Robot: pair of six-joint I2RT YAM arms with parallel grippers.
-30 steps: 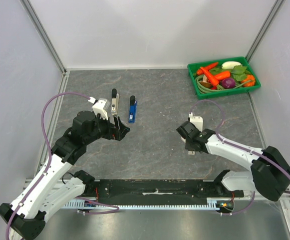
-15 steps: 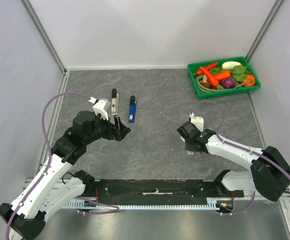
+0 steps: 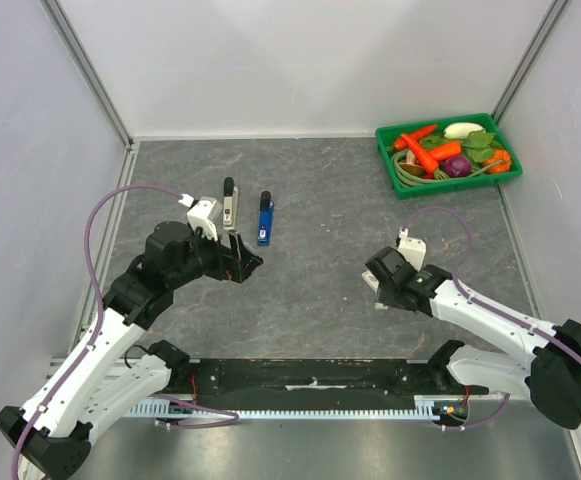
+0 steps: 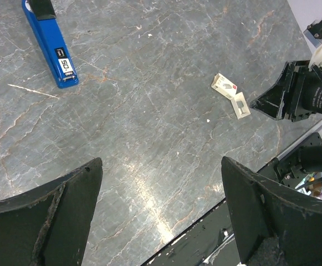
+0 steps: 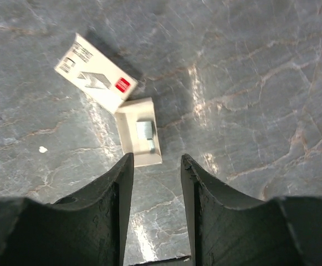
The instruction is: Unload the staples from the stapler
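Note:
The blue stapler [image 3: 264, 218] [image 4: 52, 47] lies closed on the grey table, just beyond my left gripper [image 3: 245, 262] [image 4: 161, 166], which hangs wide open and empty above the table. A small cream tray [image 5: 140, 133] holds a short silver strip of staples [image 5: 145, 132]. Its white box sleeve [image 5: 97, 73] [image 4: 225, 86] lies touching it. My right gripper [image 5: 156, 160] [image 3: 378, 285] is open just short of the tray's near end, nothing between its fingers.
A second stapler, cream and black [image 3: 229, 205], lies left of the blue one. A green basket [image 3: 450, 183] of toy vegetables stands at the far right corner. Walls close in the table on three sides.
The right gripper's jaws have opened, and the right arm has drawn back a little toward the near right. The left arm and the staplers have not moved.

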